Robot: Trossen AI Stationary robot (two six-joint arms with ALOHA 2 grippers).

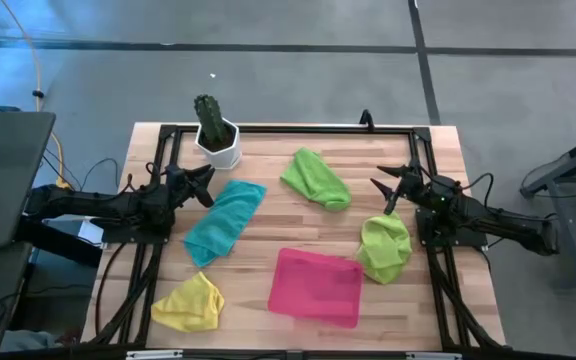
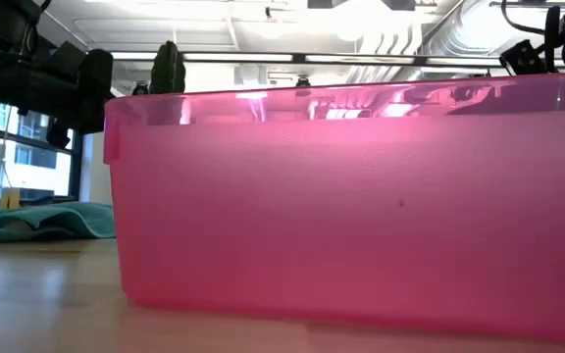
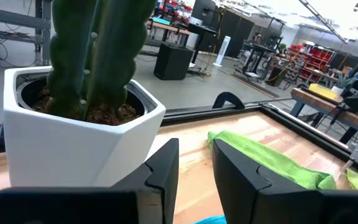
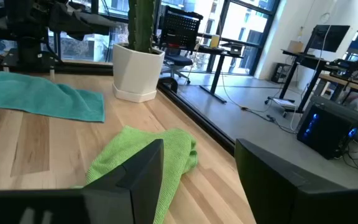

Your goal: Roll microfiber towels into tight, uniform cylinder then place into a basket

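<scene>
Pink basket (image 2: 361, 206) fills the low view, right against that camera; it is empty, with translucent glossy plastic walls, a shallow rectangular shape and rounded corners.

Left gripper (image 1: 206, 184) is held above the table between the cactus pot (image 1: 218, 143) and the teal towel (image 1: 226, 219), fingers a narrow gap apart, nothing clamped. Right gripper (image 1: 386, 190) hangs between the two green towels, jaws about half open, empty.

No towel is rolled yet. All four lie loose and crumpled: teal towel just under the left gripper, upper green towel (image 1: 316, 178) near the middle back, lower green towel (image 1: 385, 248) beside the basket's right end, yellow towel (image 1: 189, 303) at the front left corner.

Step in hand is judged as holding still before approach to a first towel. Advice: the cloth should be flattened before rolling, one edge pinched low, the far edge pinned by the other arm, tension kept even so the cylinder stays tight.

Towels look like soft, nappy microfibre that folds limply and will likely spring open if released early. Pot is rigid, white and hexagonal, and easily knocked by the left arm.
</scene>
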